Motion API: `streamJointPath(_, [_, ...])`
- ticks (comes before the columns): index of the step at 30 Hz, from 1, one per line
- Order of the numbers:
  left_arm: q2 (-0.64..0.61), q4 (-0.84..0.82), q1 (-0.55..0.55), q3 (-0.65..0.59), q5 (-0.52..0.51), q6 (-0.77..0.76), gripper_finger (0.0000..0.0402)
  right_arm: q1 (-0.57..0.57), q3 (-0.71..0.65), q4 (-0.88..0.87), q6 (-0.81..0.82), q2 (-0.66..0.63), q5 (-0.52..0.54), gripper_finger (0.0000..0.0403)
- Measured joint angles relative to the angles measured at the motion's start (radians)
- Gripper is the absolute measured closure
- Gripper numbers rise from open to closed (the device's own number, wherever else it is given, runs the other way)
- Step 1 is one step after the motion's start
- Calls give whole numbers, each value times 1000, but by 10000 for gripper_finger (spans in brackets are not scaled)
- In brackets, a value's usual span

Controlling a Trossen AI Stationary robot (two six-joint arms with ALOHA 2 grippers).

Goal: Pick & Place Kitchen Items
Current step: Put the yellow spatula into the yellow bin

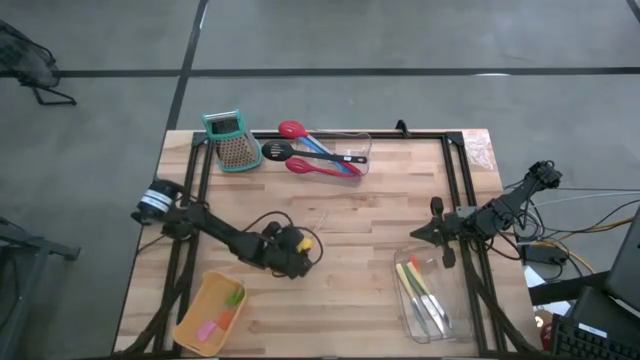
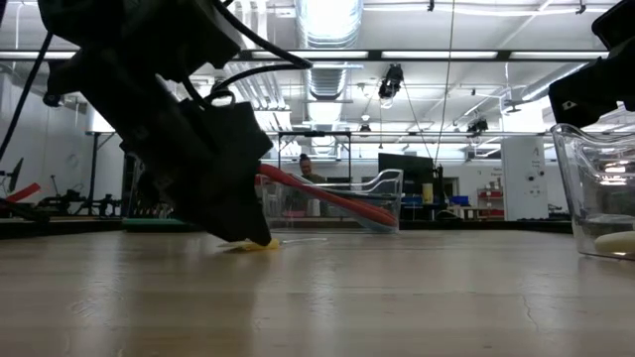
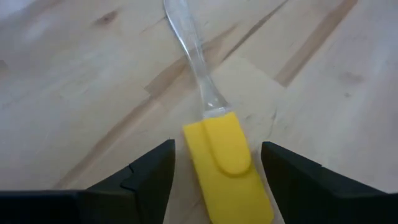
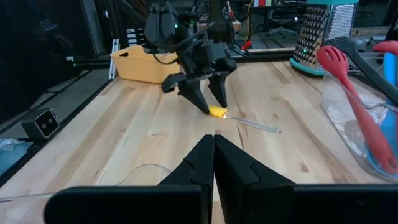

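2 spread left gripper (image 3: 214,180) fingers straddle the yellow spatula (image 3: 225,165), its clear handle cut off; right gripper (image 4: 213,163) closed.

The left arm is reaching from the table's left edge toward its middle, bending down so that the left gripper (image 4: 208,102) is pointing at the tabletop with its two fingers (image 3: 146,177) spreading apart, tips near the wood. The right arm is waiting over the right side of the table, its right gripper (image 4: 213,144) pointing inward, fingers pressing together.
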Motion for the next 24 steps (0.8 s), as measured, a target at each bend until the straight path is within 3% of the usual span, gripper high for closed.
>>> streamJointPath(10, [29, -8, 1, 11, 3, 1, 168, 0, 0, 0, 0, 0, 0, 394])
streamJointPath(24, [12, -30, 3, 12, 23, 28, 311, 0, 0, 0, 0, 0, 0, 394])
